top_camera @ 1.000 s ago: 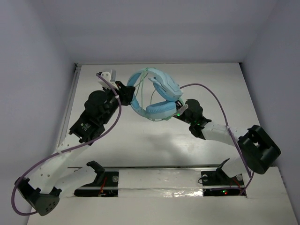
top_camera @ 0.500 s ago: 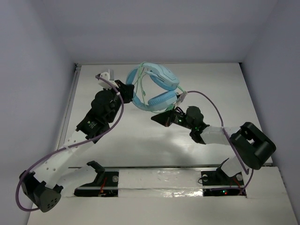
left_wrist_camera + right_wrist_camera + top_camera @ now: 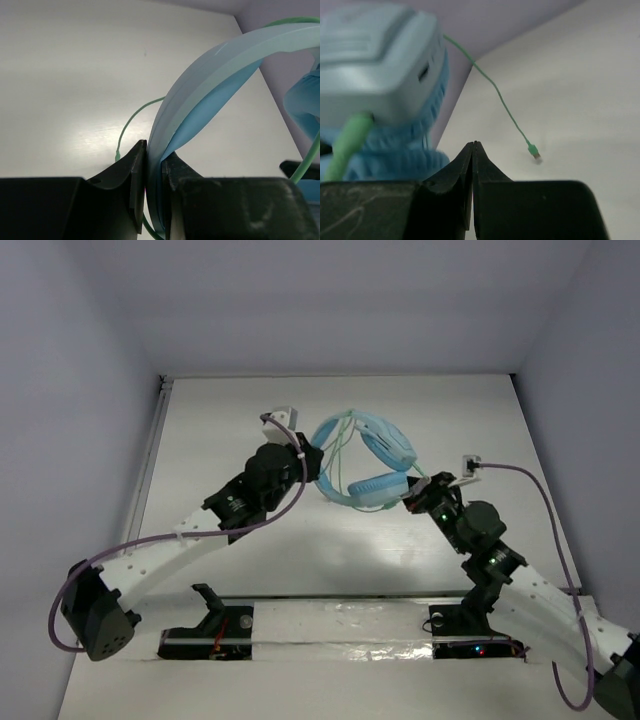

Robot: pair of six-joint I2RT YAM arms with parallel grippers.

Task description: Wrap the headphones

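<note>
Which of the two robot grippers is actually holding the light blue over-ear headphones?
The left gripper: it is clamped on the wide light blue padded headband. The right gripper is shut with nothing visible between its jaws, beside a light blue earcup.

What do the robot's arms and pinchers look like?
The left arm and right arm are white bars joined by chunky black joints. A thick purple cable loops along each. The left gripper and right gripper are black, with two flat fingers.

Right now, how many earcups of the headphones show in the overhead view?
2. The far earcup sits toward the back of the table. The near earcup is just beside the right gripper. Neither seems hidden.
</note>
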